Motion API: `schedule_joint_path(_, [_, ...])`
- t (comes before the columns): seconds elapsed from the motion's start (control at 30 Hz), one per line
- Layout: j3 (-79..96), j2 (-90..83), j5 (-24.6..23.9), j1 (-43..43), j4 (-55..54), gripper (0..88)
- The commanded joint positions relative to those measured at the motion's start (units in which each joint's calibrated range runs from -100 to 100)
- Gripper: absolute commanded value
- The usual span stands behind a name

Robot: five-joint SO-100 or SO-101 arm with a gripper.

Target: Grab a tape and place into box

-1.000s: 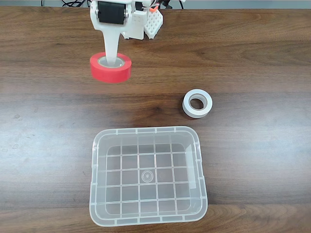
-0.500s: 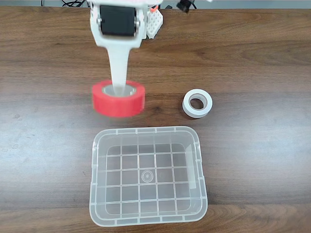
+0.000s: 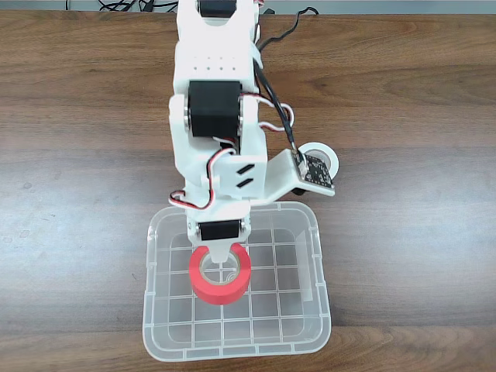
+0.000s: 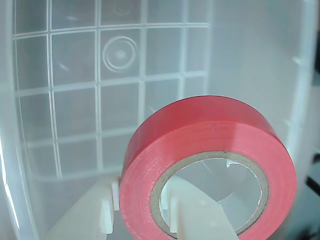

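One red tape (image 3: pixel 220 280) is hanging in the hand (image 3: pixel 222 267), which is pinching the roll's wall with one finger through the grey core and the other outside it. In the fixed view the white arm (image 3: pixel 215 116) is reaching down the picture from the far table edge, and the hand is sitting over the box (image 3: pixel 153 232), with the tape directly below the wrist and inside the box's outline, a little nearer the far wall than the near one. The roll is not touching the gridded bottom. In the wrist view the tape (image 4: pixel 200 145) is filling the lower right, its open ring facing the camera, a white finger (image 4: pixel 192 217) showing through the core, and the box floor (image 4: pixel 75 105) with its moulded squares lying beyond it. Up and right of the hand in the fixed view, a white roll (image 3: pixel 325 158) is lying on the brown wooden table (image 3: pixel 411 232), partly hidden behind the arm's camera board, outside the box.
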Motion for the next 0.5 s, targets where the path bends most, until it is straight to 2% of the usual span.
schedule_joint_path(0.0, [-11.0,4.6,-0.2,-1.7,-2.3,3.5])
schedule_joint_path(0.4, [-12.6,11.0,-0.2,-3.1,-4.1,4.5])
schedule_joint_path(0.47, [-12.6,11.0,-0.2,-3.1,-4.1,7.4])
